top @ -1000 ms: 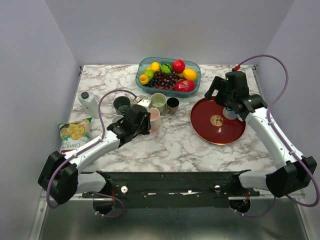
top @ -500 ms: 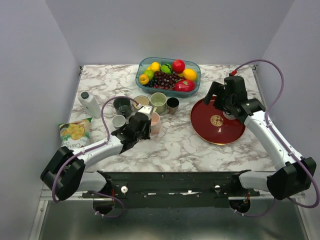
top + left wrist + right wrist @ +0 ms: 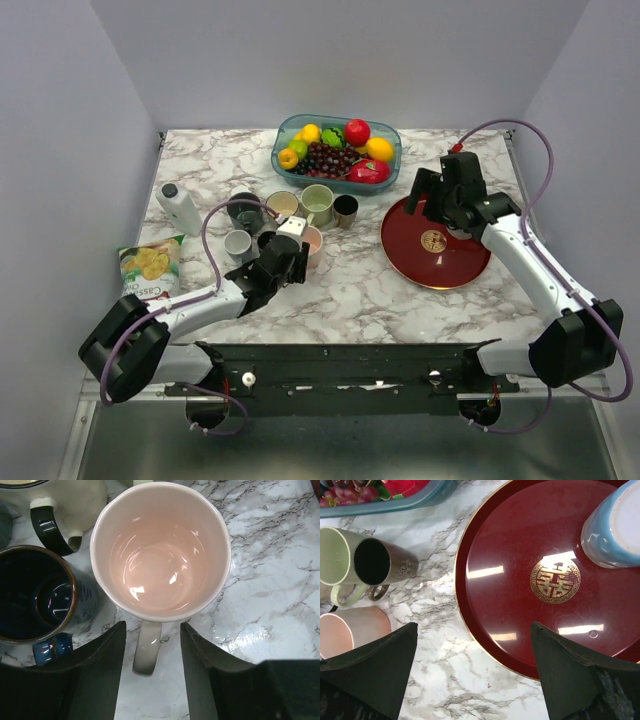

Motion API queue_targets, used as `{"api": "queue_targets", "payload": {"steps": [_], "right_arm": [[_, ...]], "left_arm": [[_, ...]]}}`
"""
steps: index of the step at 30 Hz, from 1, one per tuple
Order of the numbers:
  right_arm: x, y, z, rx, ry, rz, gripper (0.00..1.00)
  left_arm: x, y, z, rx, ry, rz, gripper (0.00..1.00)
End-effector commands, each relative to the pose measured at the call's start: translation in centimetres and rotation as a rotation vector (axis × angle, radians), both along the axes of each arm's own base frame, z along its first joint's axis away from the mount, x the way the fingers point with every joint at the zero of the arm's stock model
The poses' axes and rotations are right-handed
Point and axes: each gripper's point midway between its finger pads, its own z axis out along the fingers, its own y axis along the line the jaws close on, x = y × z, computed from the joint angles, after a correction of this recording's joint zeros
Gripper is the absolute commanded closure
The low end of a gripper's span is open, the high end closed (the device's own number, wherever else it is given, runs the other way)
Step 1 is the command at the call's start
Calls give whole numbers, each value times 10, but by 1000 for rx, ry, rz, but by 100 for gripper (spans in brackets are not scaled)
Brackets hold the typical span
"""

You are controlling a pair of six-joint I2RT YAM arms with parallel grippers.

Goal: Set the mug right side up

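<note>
The pink mug (image 3: 160, 555) stands mouth up on the marble, its empty inside facing the left wrist camera. Its pale handle (image 3: 146, 650) points toward me and lies between my left gripper's (image 3: 152, 630) fingers with a gap on each side; this gripper is open and holds nothing. From above, the mug (image 3: 312, 240) sits just beyond the left gripper (image 3: 290, 252). My right gripper (image 3: 474, 630) hangs wide open and empty over the far-left rim of the red plate (image 3: 520, 580). A light blue mug (image 3: 612, 525) stands on that plate.
Other cups crowd the pink mug: a dark blue mug (image 3: 35, 595), a cream mug (image 3: 75, 500), a green mug (image 3: 318, 205), a brown cup (image 3: 345, 208), a small grey cup (image 3: 238, 243). A fruit bowl (image 3: 337, 140) stands behind; a white bottle (image 3: 178, 208) and a chips bag (image 3: 150, 265) at left.
My left gripper has opened off the pink mug's handle and moved down a little. The right arm has shifted slightly over the plate.
</note>
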Motion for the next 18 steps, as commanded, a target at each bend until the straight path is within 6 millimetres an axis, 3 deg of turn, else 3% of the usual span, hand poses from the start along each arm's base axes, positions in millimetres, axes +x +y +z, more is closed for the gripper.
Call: {"api": "queue_targets", "payload": {"steps": [1, 2, 5, 8, 13, 18], "right_arm": [[4, -10, 2, -70, -5, 15, 0], [6, -13, 2, -92, -10, 16, 0], [16, -29, 20, -208, -62, 60, 0], [25, -44, 30, -309, -92, 112, 0], [25, -66, 7, -436, -20, 231, 0], [17, -92, -8, -329, 63, 183, 0]], "left_arm": [[6, 9, 21, -15, -92, 59, 38], [4, 10, 21, -11, -90, 62, 29], [3, 16, 32, -7, -94, 88, 13], [9, 15, 61, -25, -140, 94, 4], [21, 16, 105, 0, -213, 100, 1], [31, 3, 128, -16, -229, 57, 1]]}}
